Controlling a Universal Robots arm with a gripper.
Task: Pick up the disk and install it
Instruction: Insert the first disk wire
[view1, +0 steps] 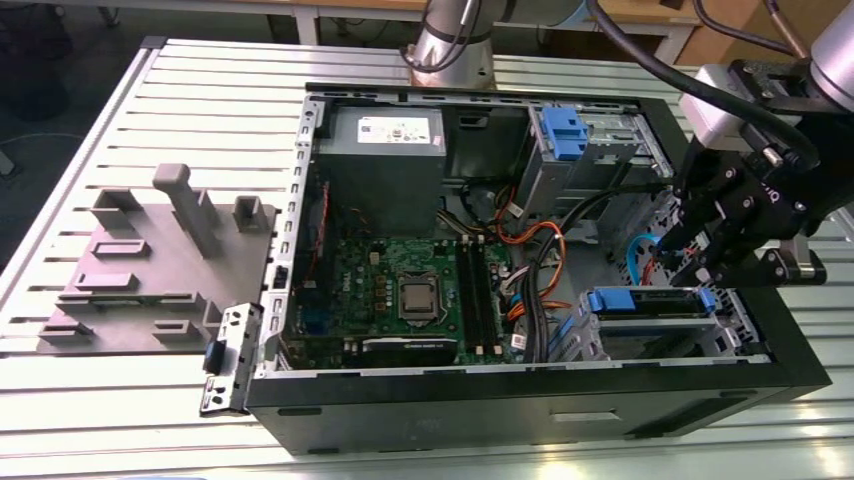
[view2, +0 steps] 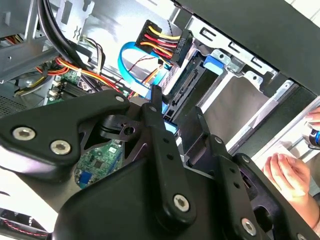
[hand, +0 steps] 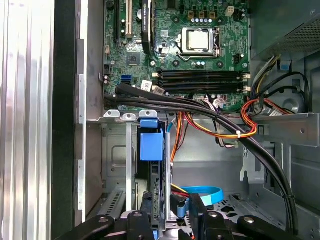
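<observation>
gripper (hand: 172, 199) low over the drive bay | fingers apart, astride the disk (hand: 152, 147), which sits in the bay beside the case wall | risk: finger snags blue ribbon cable (hand: 207, 192) just beside it, or disk jams tilted; hand (view2: 292, 175) near the case

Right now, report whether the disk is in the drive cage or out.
In: the disk sits inside the metal drive cage, beneath the end effector.
</observation>
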